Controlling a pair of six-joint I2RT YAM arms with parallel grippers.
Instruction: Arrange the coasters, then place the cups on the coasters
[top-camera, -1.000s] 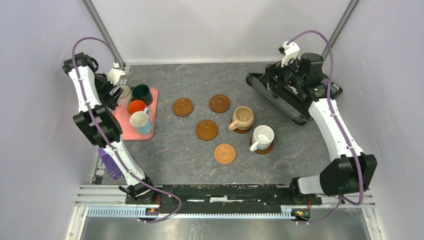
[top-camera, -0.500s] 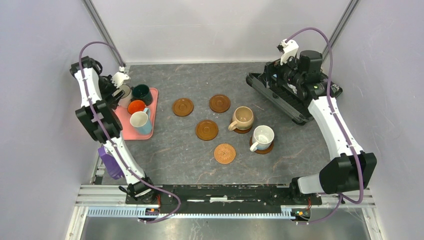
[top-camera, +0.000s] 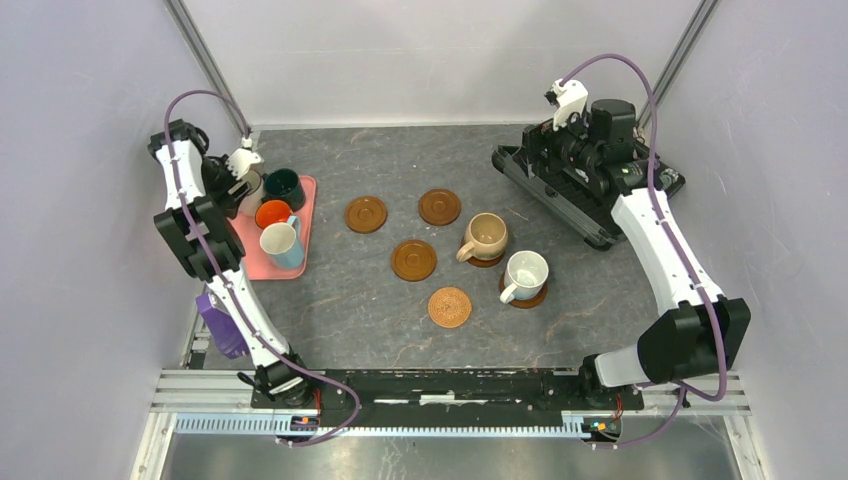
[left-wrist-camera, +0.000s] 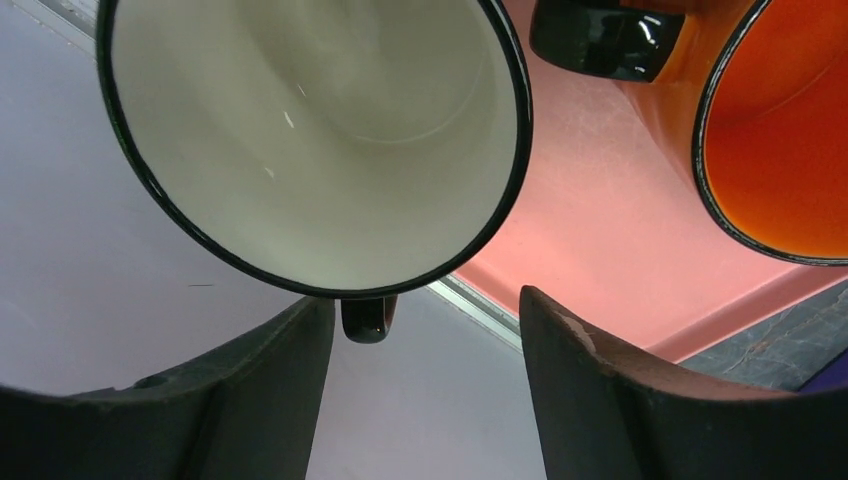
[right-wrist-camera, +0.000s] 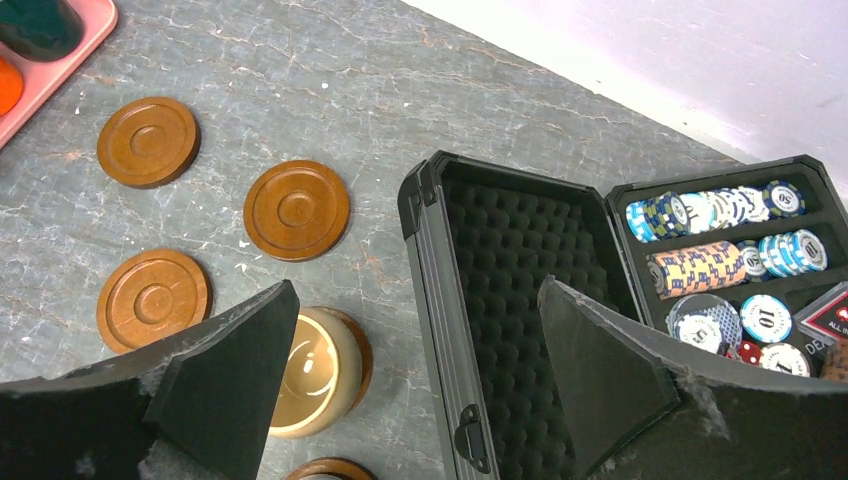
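Left hand (left-wrist-camera: 422, 300): spread, pinching nothing. Between its two fingers (left-wrist-camera: 270, 380), the dark handle (left-wrist-camera: 367, 318) of the cream cup (left-wrist-camera: 310, 130), clear of both pads. Just ahead of the fingertips, the cup's black-rimmed mouth, upright at the edge of the pink tray (left-wrist-camera: 600, 200). Off to the right-finger side, the orange cup (left-wrist-camera: 790, 130) on the same tray, near the cream one but apart from it. Close by the hand on that same side, seen from above, the dark green cup (top-camera: 286, 186) and the light blue cup (top-camera: 281, 243), both upright on the tray.

Right hand (right-wrist-camera: 415, 288): spread wide, holding nothing, up above the worktop (right-wrist-camera: 300, 60). Directly beneath it, the open black case (right-wrist-camera: 520, 300) with its foam lining. Beyond the right finger, poker chips (right-wrist-camera: 710, 250) in rows in the case's other half. Under the left finger, the beige cup (right-wrist-camera: 310, 385), upright on a coaster (right-wrist-camera: 361, 352). Out past that finger, three bare brown coasters (right-wrist-camera: 148, 141) (right-wrist-camera: 296, 209) (right-wrist-camera: 153, 299), flat on the worktop and apart from one another. Back from this hand toward the arm bases, seen from above: the white cup (top-camera: 526, 274) upright on another coaster (top-camera: 540, 297), and near it the lighter woven coaster (top-camera: 450, 307), bare.
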